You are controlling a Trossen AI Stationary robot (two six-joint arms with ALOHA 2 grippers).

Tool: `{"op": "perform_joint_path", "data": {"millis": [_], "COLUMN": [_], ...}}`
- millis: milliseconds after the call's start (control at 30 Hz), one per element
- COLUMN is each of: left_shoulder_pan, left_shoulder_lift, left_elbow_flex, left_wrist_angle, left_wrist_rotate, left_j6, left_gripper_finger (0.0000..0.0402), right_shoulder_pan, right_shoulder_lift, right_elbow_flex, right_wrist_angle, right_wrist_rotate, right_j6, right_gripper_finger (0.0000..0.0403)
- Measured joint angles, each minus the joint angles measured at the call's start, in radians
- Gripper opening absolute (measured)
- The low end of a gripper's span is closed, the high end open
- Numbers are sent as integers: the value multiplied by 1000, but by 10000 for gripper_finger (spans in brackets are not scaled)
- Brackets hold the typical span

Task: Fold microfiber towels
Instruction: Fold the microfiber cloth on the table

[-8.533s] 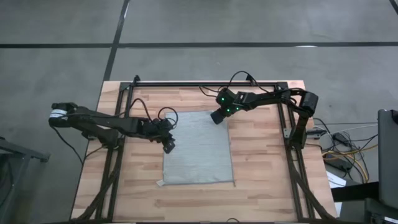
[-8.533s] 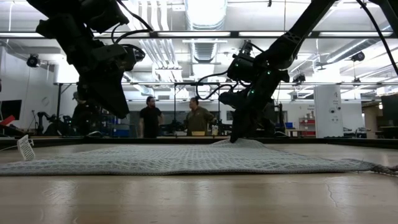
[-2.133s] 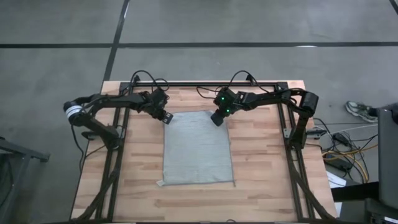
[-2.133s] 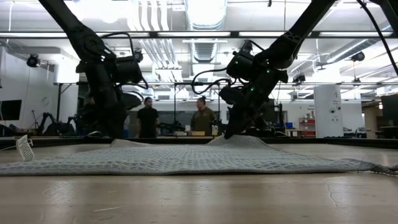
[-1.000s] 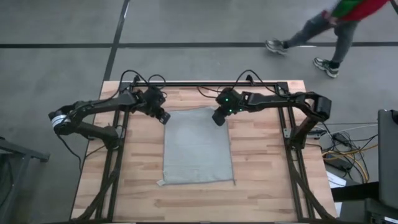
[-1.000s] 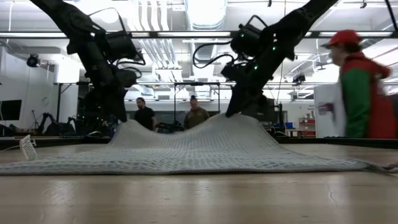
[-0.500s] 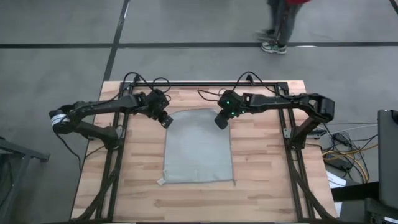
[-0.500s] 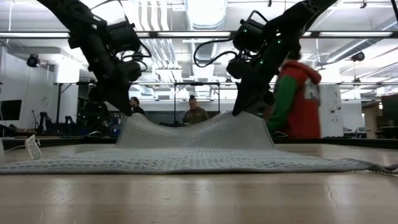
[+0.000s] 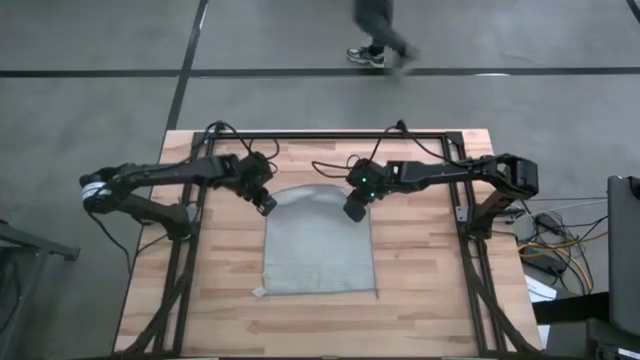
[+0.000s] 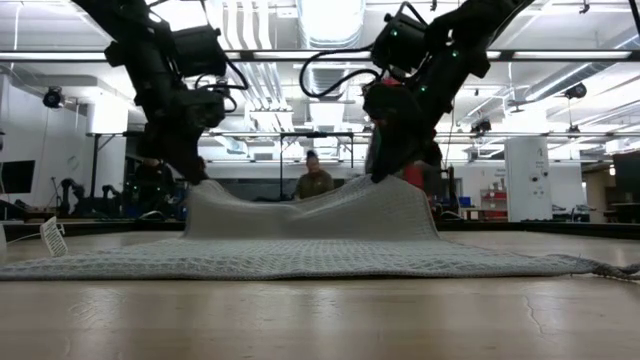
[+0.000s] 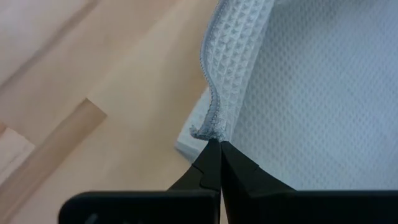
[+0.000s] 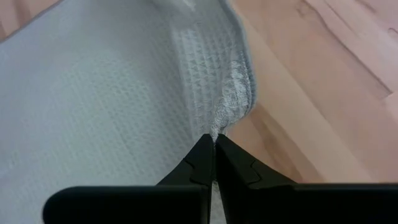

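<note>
The microfiber towel [image 9: 318, 245] is spread at the centre of the wooden table [image 9: 420, 260], its long axis running from twelve to six o'clock; its two far corners are pinched and lifted, one by the left gripper [image 9: 268, 205], fingers clamped shut on it, the other by the right gripper [image 9: 352, 212], likewise closed; the free near edge lies flat toward six o'clock of both grippers, equally near each arm, so the fold is judged to be carried that way.
</note>
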State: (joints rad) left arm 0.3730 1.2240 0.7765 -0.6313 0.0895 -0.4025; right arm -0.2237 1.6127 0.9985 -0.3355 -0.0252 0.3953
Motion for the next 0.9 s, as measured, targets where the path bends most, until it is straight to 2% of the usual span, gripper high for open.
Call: {"op": "perform_joint_path", "data": {"millis": [767, 900], "left_shoulder_pan": [-213, -240], "left_shoulder_lift": [0, 0], "left_elbow_flex": [4, 5], "left_wrist_angle": [-35, -35], "left_wrist_rotate": [8, 36], "left_j6": [-106, -125], "left_gripper_finger": [0, 0], "right_shoulder_pan": [140, 176], "right_shoulder_lift": [-1, -1], "right_elbow_flex": [0, 0], "right_wrist_angle": [-5, -5], "right_wrist_rotate": [1, 1], "right_j6": [120, 125], "right_gripper_finger": [8, 8]}}
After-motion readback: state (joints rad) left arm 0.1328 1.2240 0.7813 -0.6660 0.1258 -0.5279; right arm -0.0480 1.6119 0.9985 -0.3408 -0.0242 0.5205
